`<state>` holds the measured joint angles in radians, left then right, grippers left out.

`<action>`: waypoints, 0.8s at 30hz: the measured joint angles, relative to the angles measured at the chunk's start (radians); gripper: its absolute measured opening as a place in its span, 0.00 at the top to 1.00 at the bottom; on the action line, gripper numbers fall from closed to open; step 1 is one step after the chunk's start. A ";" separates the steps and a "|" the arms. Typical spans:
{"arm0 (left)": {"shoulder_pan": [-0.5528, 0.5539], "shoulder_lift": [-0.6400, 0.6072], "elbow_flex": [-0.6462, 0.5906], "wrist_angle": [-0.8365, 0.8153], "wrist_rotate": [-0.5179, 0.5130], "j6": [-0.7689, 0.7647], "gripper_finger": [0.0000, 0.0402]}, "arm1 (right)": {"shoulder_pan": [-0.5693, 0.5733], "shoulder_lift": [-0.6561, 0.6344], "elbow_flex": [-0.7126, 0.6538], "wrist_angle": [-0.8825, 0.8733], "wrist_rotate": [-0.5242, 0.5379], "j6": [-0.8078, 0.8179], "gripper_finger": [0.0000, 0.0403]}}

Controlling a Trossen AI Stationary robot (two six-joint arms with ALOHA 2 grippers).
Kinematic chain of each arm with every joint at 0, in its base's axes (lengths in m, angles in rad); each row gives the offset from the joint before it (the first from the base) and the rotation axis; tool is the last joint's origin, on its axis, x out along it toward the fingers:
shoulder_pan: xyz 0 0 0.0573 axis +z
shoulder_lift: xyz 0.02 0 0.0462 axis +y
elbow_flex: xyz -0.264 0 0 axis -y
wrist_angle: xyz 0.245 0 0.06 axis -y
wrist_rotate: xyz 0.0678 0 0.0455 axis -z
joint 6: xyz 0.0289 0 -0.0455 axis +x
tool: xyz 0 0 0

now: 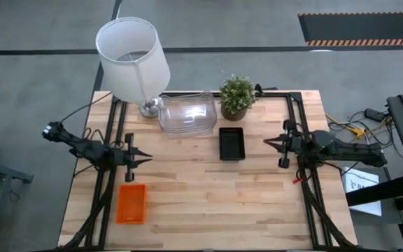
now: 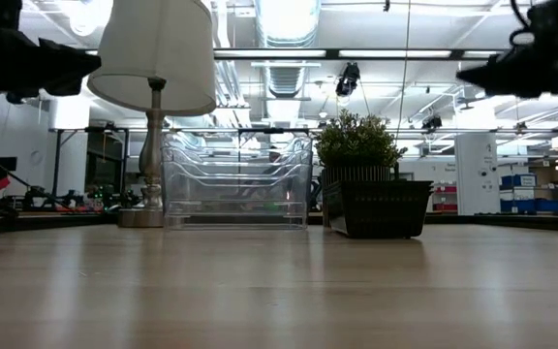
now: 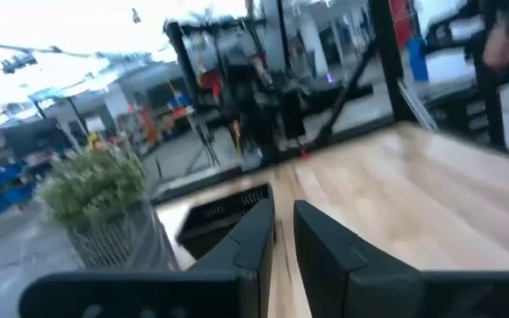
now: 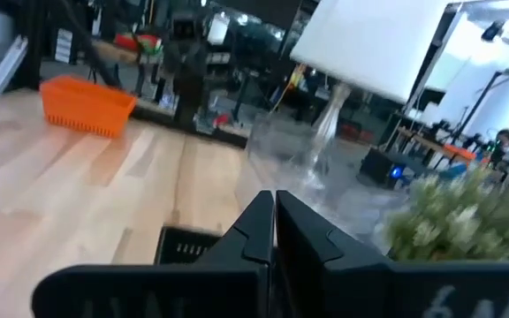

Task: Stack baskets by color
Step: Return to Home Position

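Note:
A stack of clear baskets stands on its base at the table's far side. A black basket sits near the middle, right of centre. An orange basket lies near the front left. My left gripper hovers level over the table's left part, pointing right, with a narrow gap between its fingers and nothing in it. My right gripper hovers level at the right, pointing left toward the black basket, shut and empty.
A white-shaded lamp stands at the far left beside the clear stack. A potted green plant stands just behind the black basket. Black frame rails run along both side edges. Bare wood lies across the near half.

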<state>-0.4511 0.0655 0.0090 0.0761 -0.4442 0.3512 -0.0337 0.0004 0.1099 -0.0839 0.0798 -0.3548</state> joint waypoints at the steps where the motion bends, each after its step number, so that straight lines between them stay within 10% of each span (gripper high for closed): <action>1: 0.000 -0.011 0.000 0.002 0.002 0.003 0.92 | 0.000 -0.001 -0.021 0.018 0.000 0.002 0.98; 24: 0.000 0.024 -0.003 -0.003 -0.036 -0.003 0.92 | -0.020 0.021 -0.098 0.123 0.086 0.097 0.98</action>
<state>-0.4511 0.0897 0.0059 0.0731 -0.4801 0.3477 -0.0532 0.0218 0.0120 0.0386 0.1654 -0.2580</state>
